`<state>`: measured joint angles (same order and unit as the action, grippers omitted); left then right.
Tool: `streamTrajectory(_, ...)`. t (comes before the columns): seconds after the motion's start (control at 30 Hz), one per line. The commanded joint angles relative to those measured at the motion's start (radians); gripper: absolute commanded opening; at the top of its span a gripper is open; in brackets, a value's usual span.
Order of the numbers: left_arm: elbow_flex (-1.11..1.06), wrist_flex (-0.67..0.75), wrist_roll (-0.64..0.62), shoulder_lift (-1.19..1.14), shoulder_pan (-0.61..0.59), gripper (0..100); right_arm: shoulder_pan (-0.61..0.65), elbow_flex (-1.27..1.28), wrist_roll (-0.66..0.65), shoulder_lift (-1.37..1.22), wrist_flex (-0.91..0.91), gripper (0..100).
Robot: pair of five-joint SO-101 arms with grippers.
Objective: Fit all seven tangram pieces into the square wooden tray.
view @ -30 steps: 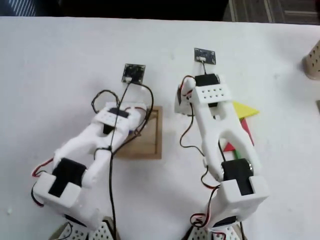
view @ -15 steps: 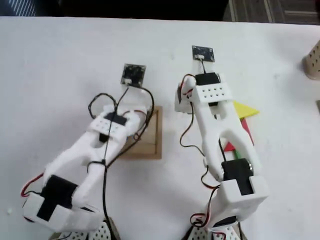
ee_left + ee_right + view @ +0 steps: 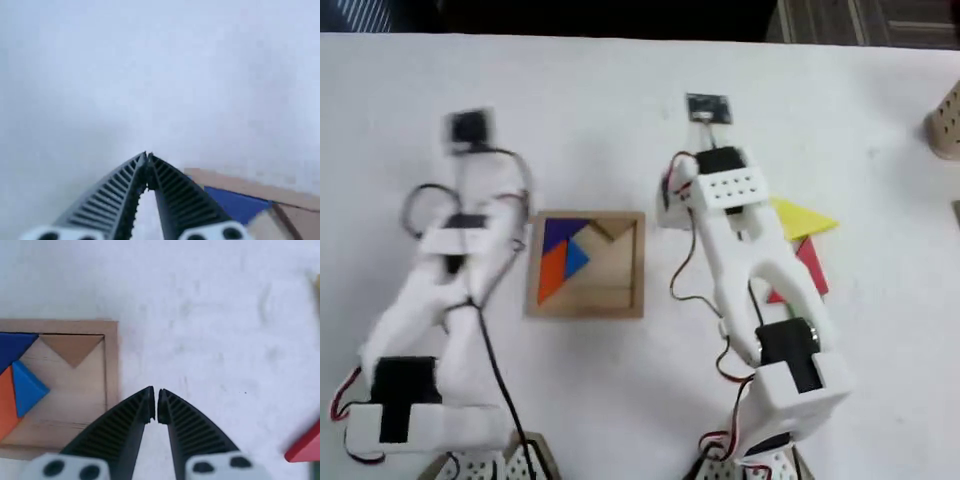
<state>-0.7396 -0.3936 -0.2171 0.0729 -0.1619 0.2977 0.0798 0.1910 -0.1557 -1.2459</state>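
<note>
Wooden tray lies flat near the middle of the white tabletop, a little toward 9 o'clock, between the two arms.

Nearest, along the 6 o'clock edge, stand the arm bases. The left arm rises from the 7 o'clock corner and leans toward 12 o'clock, its wrist level with the tray on the tray's 9 o'clock side. Its far half is blurred in the high view. The right arm rises from 5 o'clock and slants toward 11 o'clock, its wrist at 2 o'clock of the tray.

At 3 o'clock of that forearm a red piece lies on the tabletop, partly covered by the arm. How many pieces lie under the arm cannot be told.

Inside the tray:
- The orange piece sits against the 9 o'clock wall.
- The light blue triangle touches the orange piece on its 3 o'clock side.
- The dark blue piece fills the 11 o'clock corner.
- The brown triangle lies against the 12 o'clock wall, toward 1 o'clock.
- Bare wood shows across the tray's 4 o'clock half.

Farther out, a yellow triangle pokes from behind the right wrist toward 3 o'clock.

The left end effector has its jaws pressed together with nothing between them, above bare tabletop beside a tray corner. The right end effector is closed to a hairline slit, empty, over the tabletop just outside the tray rim.

At the far 2 o'clock edge a tan perforated object is cut off by the view's border.
</note>
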Motion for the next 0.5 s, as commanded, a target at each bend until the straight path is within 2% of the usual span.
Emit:
streamTrajectory(0.0, 0.058, 0.044, -0.009, 0.042, -0.088, 2, 0.120, 0.026, -0.005, 0.010, 0.062, 1.8)
streamTrajectory(0.17, 0.058, 0.091, -0.009, 0.004, -0.099, 2, 0.257, 0.098, -0.003, -0.045, 0.275, 1.8)
streamTrajectory(0.47, 0.181, 0.080, -0.009, -0.134, -0.131, 2, 0.337, 0.098, -0.011, -0.156, 0.438, 2.1)
